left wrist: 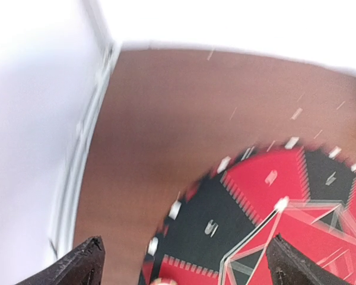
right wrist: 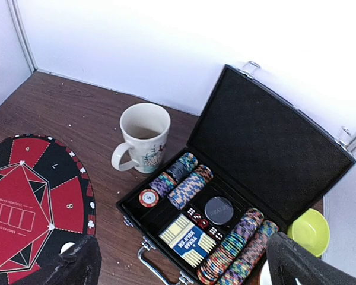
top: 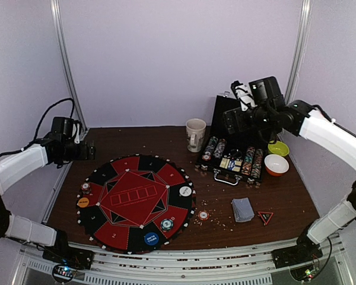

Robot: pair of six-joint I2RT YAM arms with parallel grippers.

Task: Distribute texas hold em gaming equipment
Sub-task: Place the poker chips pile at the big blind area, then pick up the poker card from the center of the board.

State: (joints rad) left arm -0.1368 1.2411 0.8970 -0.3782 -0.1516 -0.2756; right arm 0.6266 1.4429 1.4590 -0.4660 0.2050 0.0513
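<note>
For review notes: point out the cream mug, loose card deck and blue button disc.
cream mug (right wrist: 146,155), right wrist view, front wall.
card deck (top: 242,209), top external view, top card.
blue button disc (top: 151,238), top external view, face.

White numerals are printed on the outer segments of the round mat (right wrist: 59,202), at the lower left of the right wrist view: a 6 on red and a 7 on black, both seen inverted, and an 8 on red. In the top view a 2 is read on a red segment at the lower left of the mat. A blurred 5 is seen on a black segment in the left wrist view. "HOLD'EM" is made out, inverted, on the blue card box (right wrist: 188,244) in the case (right wrist: 267,136). Print on the blue disc (top: 151,238) and the white disc (top: 185,191) cannot be read.
</note>
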